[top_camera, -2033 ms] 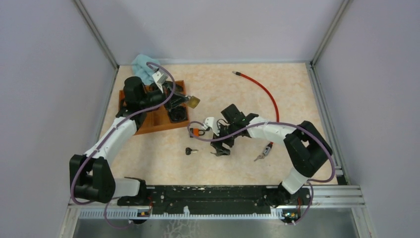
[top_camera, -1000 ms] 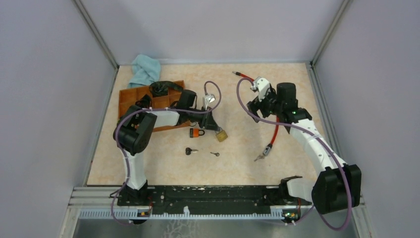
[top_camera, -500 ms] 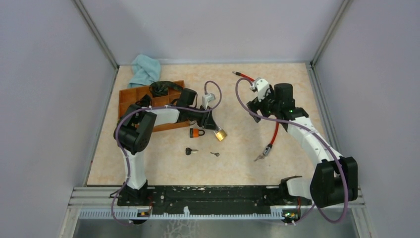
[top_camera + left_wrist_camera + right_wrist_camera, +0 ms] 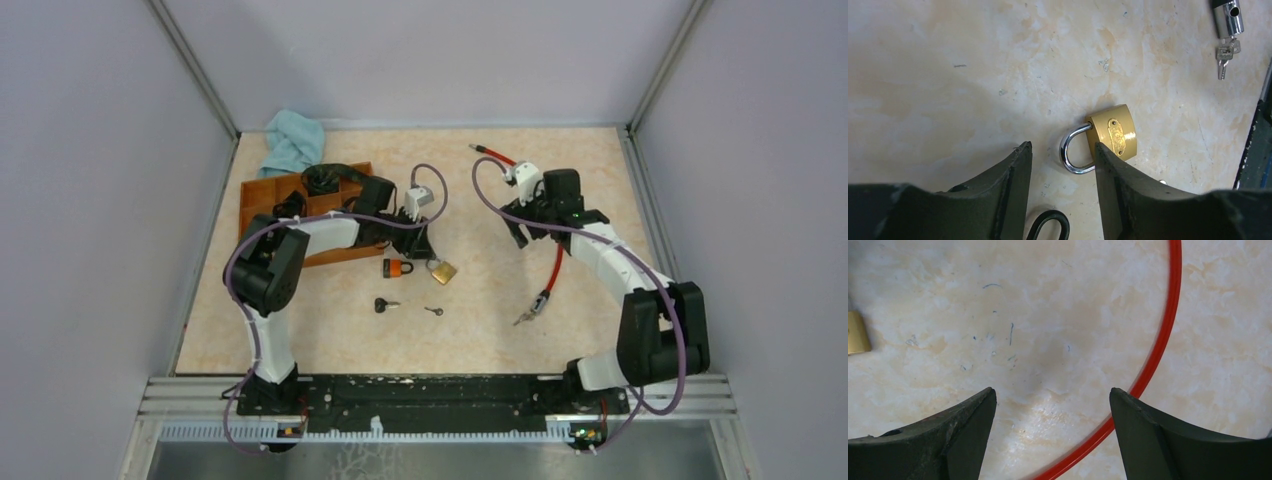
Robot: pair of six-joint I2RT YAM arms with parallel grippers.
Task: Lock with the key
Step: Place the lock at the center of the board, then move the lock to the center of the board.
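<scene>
left jaws stood part open, empty, above the shackle of the brass padlock [image 4: 1112,136], which lay flat on the surface [image 4: 973,75]. right jaws stood wide, empty, over the red cable [image 4: 1158,350]. black-headed key [image 4: 385,305] lay near the padlock.

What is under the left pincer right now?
The brass padlock lies flat on the table, its shackle between the left pincer's open fingers. One finger covers a corner of its body; a black loop is cut off.
</scene>
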